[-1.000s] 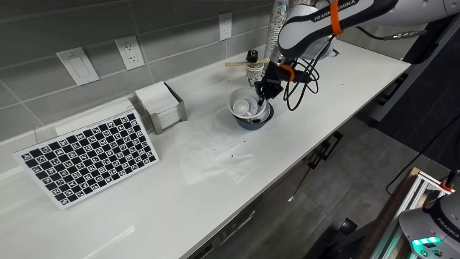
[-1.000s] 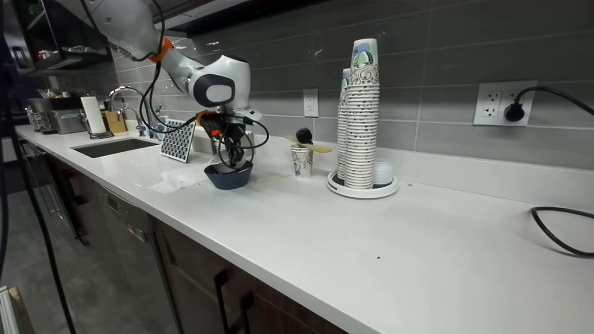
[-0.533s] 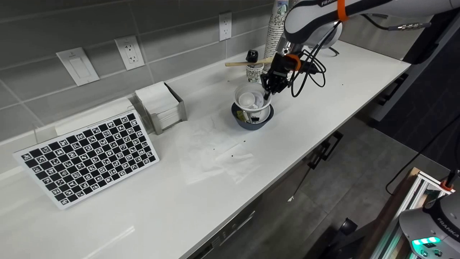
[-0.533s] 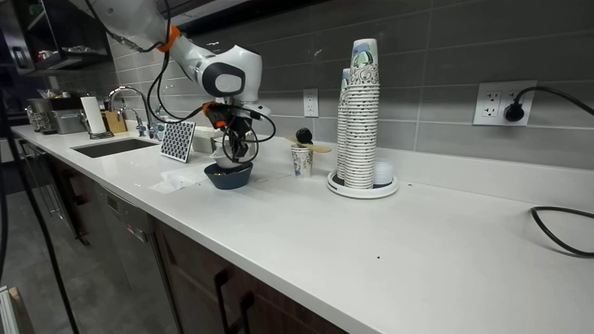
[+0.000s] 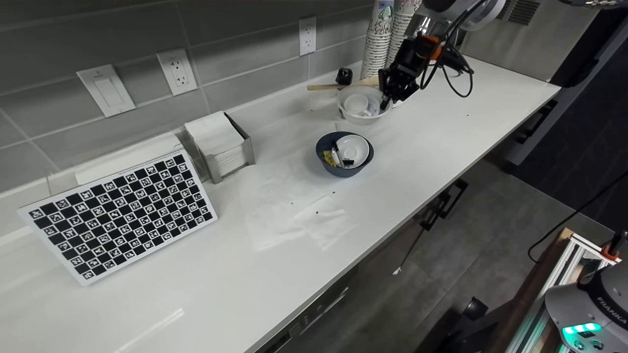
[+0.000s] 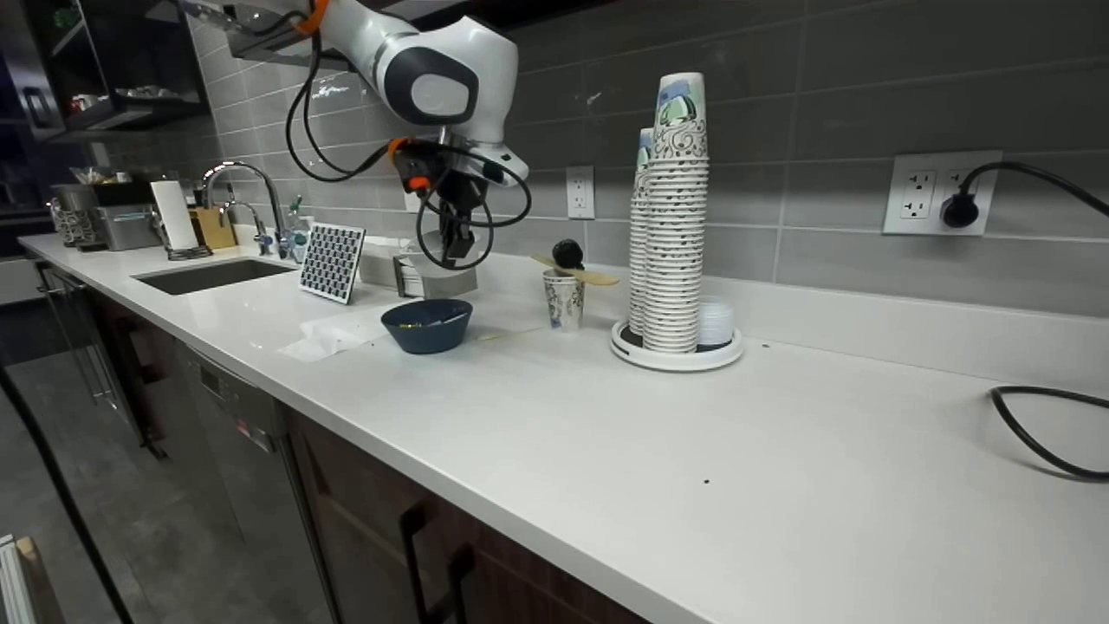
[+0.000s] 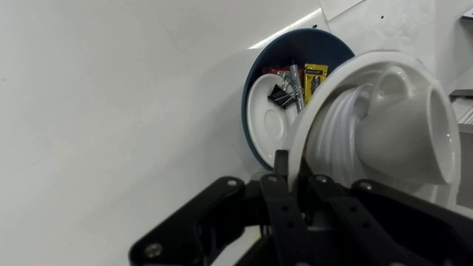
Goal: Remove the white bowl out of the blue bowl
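The white bowl (image 5: 358, 120) hangs in the air, tilted, with a white cup and stacked clear lids inside. My gripper (image 5: 385, 101) is shut on its rim; in the wrist view the fingertips (image 7: 292, 166) pinch the white bowl's rim (image 7: 384, 55). The blue bowl (image 5: 343, 171) stands upright on the counter, below and apart from the white bowl. The blue bowl (image 7: 310, 46) holds a white saucer, a binder clip, a pen and small yellow and red packets. In an exterior view the gripper (image 6: 453, 254) hides part of the white bowl above the blue bowl (image 6: 427, 331).
A paper cup (image 6: 564, 302) with a wooden utensil (image 6: 598, 277) across it stands near the wall. Tall cup stacks (image 6: 676, 251) stand on a round tray (image 6: 678, 362). A napkin holder (image 5: 250, 147), a checkered board (image 5: 120, 215) and flat napkins (image 5: 294, 220) are on the counter.
My gripper has lifted the white bowl from inside the blue bowl, up and away toward the paper cup and cup stacks. The blue bowl and its remaining contents have stayed in place.
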You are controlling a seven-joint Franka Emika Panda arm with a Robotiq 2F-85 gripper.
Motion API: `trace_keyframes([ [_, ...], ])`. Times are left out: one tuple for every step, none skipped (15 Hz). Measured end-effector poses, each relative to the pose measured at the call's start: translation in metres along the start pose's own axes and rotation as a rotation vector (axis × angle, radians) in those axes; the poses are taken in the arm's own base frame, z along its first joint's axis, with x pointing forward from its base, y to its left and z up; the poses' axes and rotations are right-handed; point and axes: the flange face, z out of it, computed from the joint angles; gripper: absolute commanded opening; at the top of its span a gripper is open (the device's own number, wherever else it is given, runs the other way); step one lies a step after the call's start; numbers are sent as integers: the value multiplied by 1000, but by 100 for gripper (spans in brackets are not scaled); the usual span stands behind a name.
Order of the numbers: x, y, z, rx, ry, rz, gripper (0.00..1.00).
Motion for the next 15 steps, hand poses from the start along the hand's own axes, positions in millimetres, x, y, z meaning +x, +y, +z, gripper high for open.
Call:
trace_keyframes([
  [3,13,-9,1,5,16,2],
  [7,28,-15,0,5,29,2],
  [10,43,-19,-1,4,44,2],
  [13,60,-21,-1,3,61,2],
  [16,76,-22,4,2,79,2],
  [18,91,-21,13,2,98,2],
  [20,106,-19,27,7,117,2],
  [21,119,-17,42,14,135,2],
  [23,132,-14,58,23,153,2],
  [24,143,-11,71,30,169,2],
  [25,154,-7,84,34,186,2],
  [26,163,-1,91,36,200,2],
  [26,171,5,93,35,212,2],
  [26,178,12,91,36,225,2],
  [27,183,20,86,37,236,2],
])
